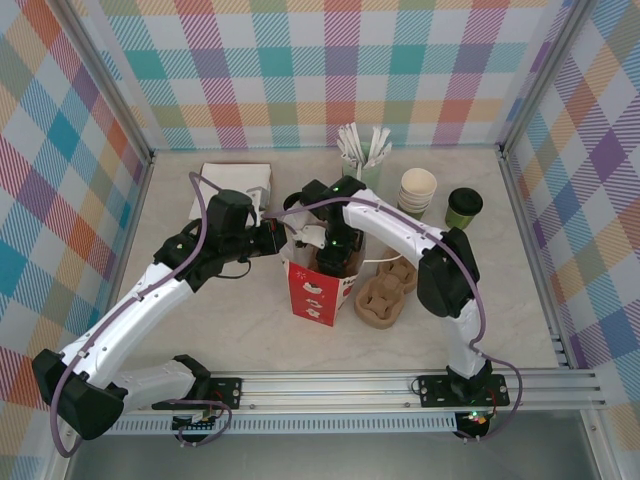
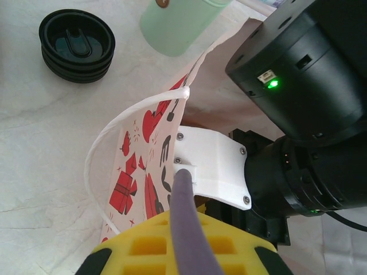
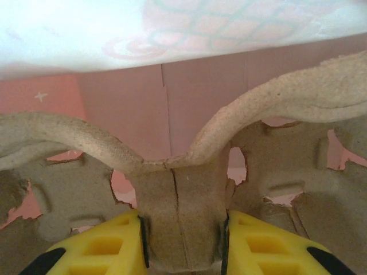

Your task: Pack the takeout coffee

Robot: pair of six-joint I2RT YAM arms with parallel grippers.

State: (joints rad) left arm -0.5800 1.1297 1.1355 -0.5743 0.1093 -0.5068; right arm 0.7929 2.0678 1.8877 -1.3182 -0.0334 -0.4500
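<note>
1. The coffee cup (image 1: 463, 207), green with a black lid, stands upright on the table (image 1: 230, 320) at the far right; it is just right of a stack of open cups (image 1: 418, 190) and well apart from the paper bag.
2. The paper bag (image 1: 313, 292), red with white prints, stands open near the middle of the table.
3. The left tool (image 1: 274, 240) is closed, pinching the bag's rim on its left side.
4. The right tool (image 3: 183, 255) reaches down into the mouth of the bag; its yellow fingers (image 3: 97, 252) are clamped on the middle ridge of a pulp cup carrier (image 3: 189, 200); the bag's pinkish inner wall shows behind the carrier.
5. More spare carriers (image 1: 385, 290) lie flat on the table just right of the bag.
6. A short stack of black lids (image 2: 76, 46) sits on the table near a pale green pot (image 2: 178, 23); both stand beyond the bag in the left wrist view.
</note>
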